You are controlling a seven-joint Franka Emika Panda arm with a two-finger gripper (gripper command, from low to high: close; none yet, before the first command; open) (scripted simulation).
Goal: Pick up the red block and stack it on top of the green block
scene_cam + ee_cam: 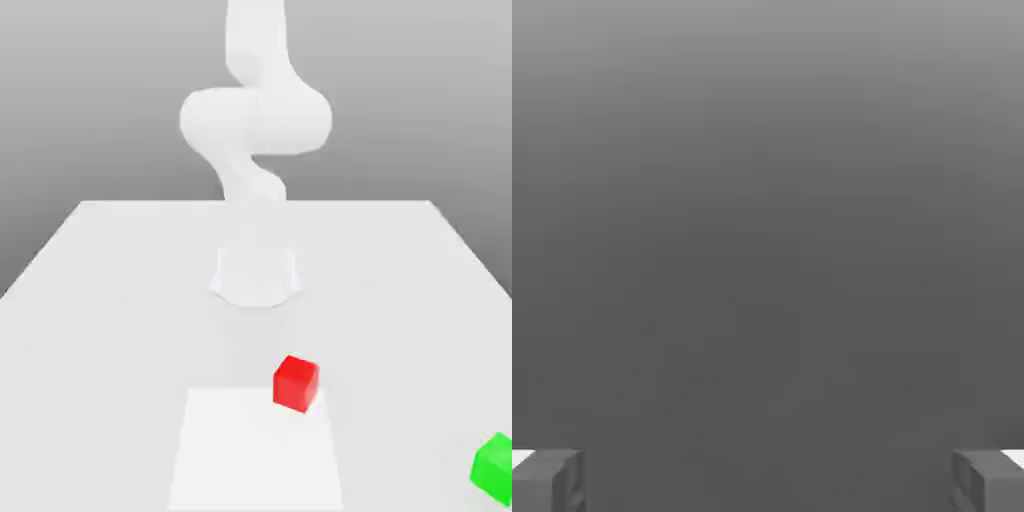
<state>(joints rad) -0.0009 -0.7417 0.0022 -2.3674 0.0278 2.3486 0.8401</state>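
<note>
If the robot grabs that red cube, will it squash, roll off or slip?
The red cube looks rigid, with crisp edges, so it probably won't squash. Its flat faces suggest it would slide or tip rather than roll. Its plain matte sides would likely grip fairly well.

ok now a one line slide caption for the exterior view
Red block and green block sit apart on a pale table, unstacked, before a white robot arm.

White table; on it red block, green block apart, brighter white square patch.
</note>
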